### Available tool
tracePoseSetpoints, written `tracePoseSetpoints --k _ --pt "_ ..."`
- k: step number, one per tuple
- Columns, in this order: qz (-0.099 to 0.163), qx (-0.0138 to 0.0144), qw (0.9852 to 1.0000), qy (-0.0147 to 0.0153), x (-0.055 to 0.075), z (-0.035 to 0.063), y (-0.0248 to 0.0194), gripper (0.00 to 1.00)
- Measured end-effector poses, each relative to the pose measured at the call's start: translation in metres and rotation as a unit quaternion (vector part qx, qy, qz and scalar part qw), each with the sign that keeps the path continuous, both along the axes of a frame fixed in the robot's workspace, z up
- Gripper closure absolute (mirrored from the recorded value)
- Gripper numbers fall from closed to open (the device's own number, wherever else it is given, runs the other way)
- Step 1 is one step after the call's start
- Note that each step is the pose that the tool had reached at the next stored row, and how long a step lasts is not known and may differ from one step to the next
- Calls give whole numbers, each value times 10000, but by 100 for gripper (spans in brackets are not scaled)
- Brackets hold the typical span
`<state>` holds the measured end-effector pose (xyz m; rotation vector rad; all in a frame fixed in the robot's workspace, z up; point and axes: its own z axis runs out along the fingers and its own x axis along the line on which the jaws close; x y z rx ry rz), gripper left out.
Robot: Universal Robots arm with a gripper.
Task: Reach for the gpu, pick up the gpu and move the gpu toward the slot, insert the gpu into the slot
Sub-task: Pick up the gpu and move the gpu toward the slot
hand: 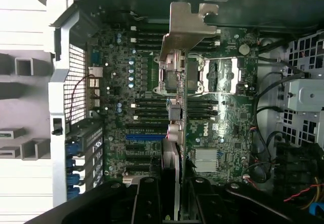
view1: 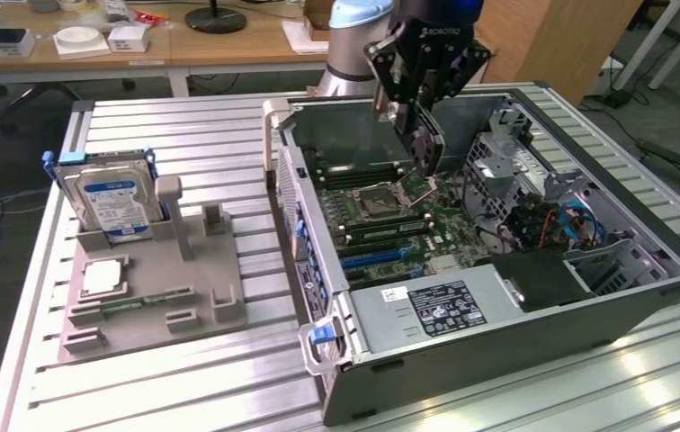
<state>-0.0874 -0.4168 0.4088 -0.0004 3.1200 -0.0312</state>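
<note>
- Black gripper [view1: 416, 106] on the arm is hanging over the open computer case [view1: 496, 360]. Its fingers are clamped on the gpu [view1: 425, 148], one on each flat side of the card.
- So we've got the gpu up in the air, held on edge and hanging down from the gripper into the top of the case. It sits over the motherboard [view1: 412, 229], about where the CPU socket [view1: 386, 193] is.
- It isn't seated in anything as far as we can see. We honestly can't tell how much gap there is between its lower edge and the board.
- From the wrist view we're looking straight along the gpu [hand: 183, 36], edge-on, with its metal end bracket at the far end. The near end disappears between the fingers of the gripper [hand: 174, 186].
- Same view, the motherboard [hand: 126, 82] is spread out underneath. The CPU socket [hand: 217, 77] is right beside the card, and a blue slot [hand: 144, 137] ends just beside it too.
- Over on the exterior view's left, well apart from the case, the blue-labelled hard drive [view1: 112, 202] stands upright in a grey holder [view1: 208, 288].
- A small green memory stick [view1: 142, 300] stands on its long edge in that holder, closer to the camera.
- Everything sits on a slatted aluminium table [view1: 196, 396].
- Inside the case, the power supply [view1: 436, 310] with its label fills the near end. Some blue cables [view1: 583, 220] curl up toward the exterior view's right.
</note>
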Motion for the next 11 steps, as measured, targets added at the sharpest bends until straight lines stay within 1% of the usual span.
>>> tracePoseSetpoints --k 4,11 --pt "1 0 10000 0 79 0 0 73" --pt "0 0 10000 0 87 0 0 73"
